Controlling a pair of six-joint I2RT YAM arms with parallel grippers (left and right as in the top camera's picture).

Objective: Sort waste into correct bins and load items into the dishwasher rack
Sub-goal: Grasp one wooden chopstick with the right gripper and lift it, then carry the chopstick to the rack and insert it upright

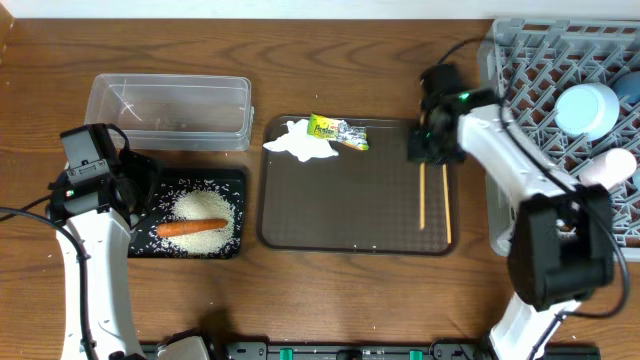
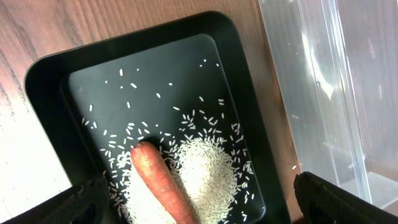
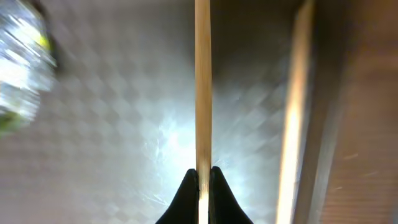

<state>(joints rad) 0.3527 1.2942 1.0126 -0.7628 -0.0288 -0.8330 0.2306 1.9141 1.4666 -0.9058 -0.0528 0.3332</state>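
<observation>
Pinching one chopstick (image 3: 203, 81) with my right gripper (image 3: 202, 185), jaws clenched on its end as it hangs above the brown tray (image 1: 340, 200). The other chopstick (image 3: 292, 124) lies just beside. My left gripper (image 2: 199, 199) hangs spread wide over the black tray (image 2: 56, 81), which holds carrot (image 2: 158, 180) and rice (image 2: 208, 165).

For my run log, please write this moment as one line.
right hand: shut on chopstick at brown tray | left hand: open above black tray with rice, carrot | tissue, wrapper: at brown tray's far edge

carrot (image 2: 160, 179) cropped; wrapper (image 3: 22, 68) blurred
</observation>
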